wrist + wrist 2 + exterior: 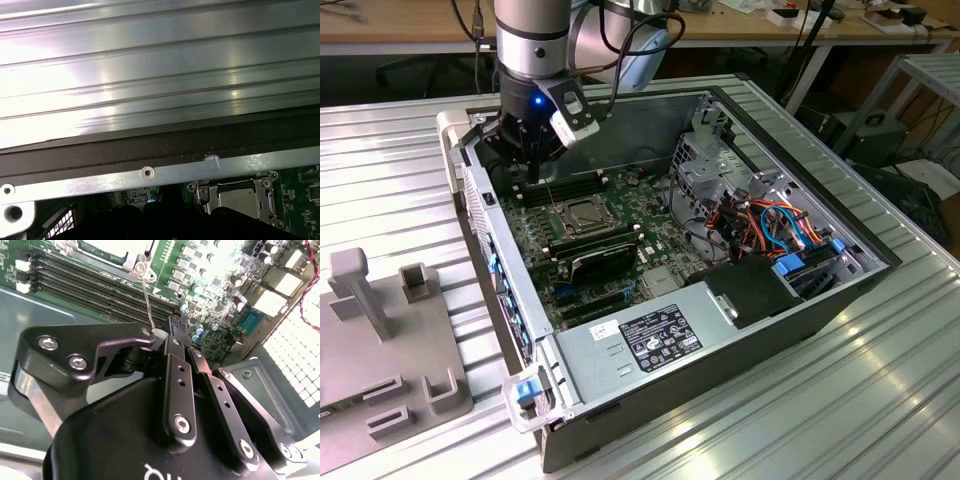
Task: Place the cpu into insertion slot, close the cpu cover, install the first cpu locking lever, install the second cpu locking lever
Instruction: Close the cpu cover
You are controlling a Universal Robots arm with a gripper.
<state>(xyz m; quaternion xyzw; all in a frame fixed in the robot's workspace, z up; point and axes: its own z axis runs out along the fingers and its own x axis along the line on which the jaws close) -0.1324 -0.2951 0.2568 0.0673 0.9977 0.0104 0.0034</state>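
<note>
Hanging over the open computer case [501, 272]: one black claw [540, 170] on a silver arm.

- Claw, state: fingers [176, 347] drawn narrow, pinched on the free end of a locking lever [148, 302], a thin steel wire.
- Locking lever: rises at a tilt from a corner of the insertion slot [582, 231] straight up to the claw's tips.
- Cpu [583, 213]: seated in the insertion slot, just below the claw and slightly forward of it, dull silver top facing up.
- Cpu cover [205, 196]: lies flat over the chip, whose metal top shows through the cover's window in the first wrist view.
- Memory slots [90, 277]: empty, long and black, in parallel rows directly beneath the claw's tips, between them and the slot.
- Tabletop [400, 150]: ribbed aluminium, carries the case and runs on behind the claw past the case wall.
- Grey fixture block [380, 340]: on the tabletop, well apart from the claw, outside the case.
</note>
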